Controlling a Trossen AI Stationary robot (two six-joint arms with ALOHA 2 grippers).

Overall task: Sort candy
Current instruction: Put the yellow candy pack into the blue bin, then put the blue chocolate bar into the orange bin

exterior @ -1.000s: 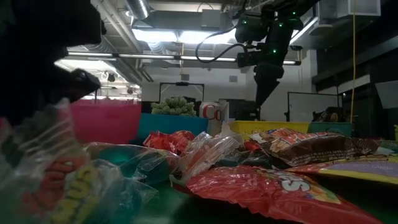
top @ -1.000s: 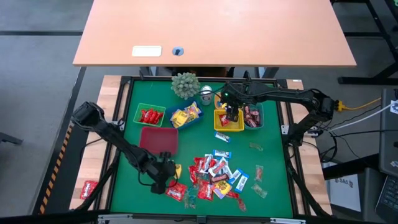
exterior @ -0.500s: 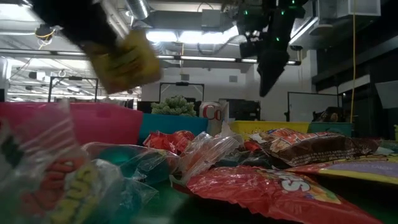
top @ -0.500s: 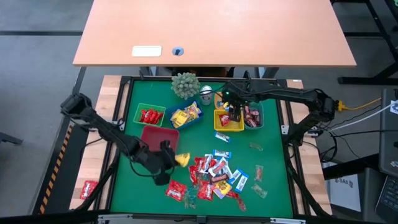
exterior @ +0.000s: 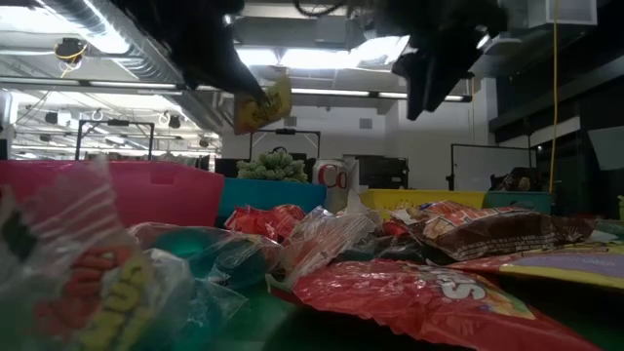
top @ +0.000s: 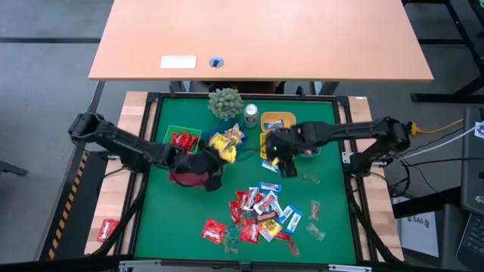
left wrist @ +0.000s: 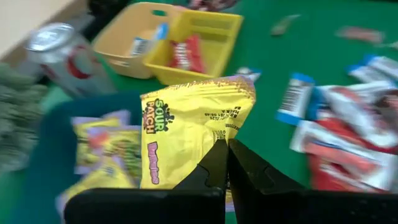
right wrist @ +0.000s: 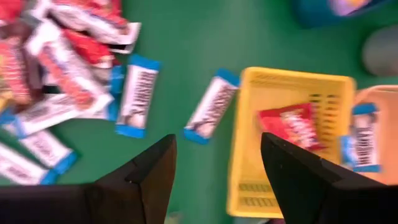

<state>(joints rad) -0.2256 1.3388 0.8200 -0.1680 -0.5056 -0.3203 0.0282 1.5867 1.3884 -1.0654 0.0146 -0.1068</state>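
Nearest, at six o'clock on the green tabletop, lies the unsorted pile of candy: flat, shiny wrapped sweets in red, blue-and-white and dark wrappers, overlapping loosely, with a few clear wrappers at its edge. One red sweet lies off the mat at about eight o'clock.

At mid-tabletop, left of centre, the left gripper is above the red bin. Its jaws are closed tight on the lower edge of a yellow sweet, a crinkled flat packet with printed lettering, held upright and clear of the tabletop. The blue bin, just beyond at about eleven o'clock, already holds yellow packets of the same kind.

To the right of centre, the right gripper hangs over bare mat between the pile and the yellow bin. Its jaws stand wide and carry nothing. A blue-and-white sweet lies loose just beside that bin.

Farther back, from ten to one o'clock, stand the green bin with red sweets, a plant, a can and an orange bin.

Judgement: the step in hand is delivery of the yellow sweet to the blue bin. The next move calls for carrying it a little farther to that bin, then parting the jaws squarely over it. The right gripper appears ready for its next pick, probably the loose blue-and-white sweet or one from the pile
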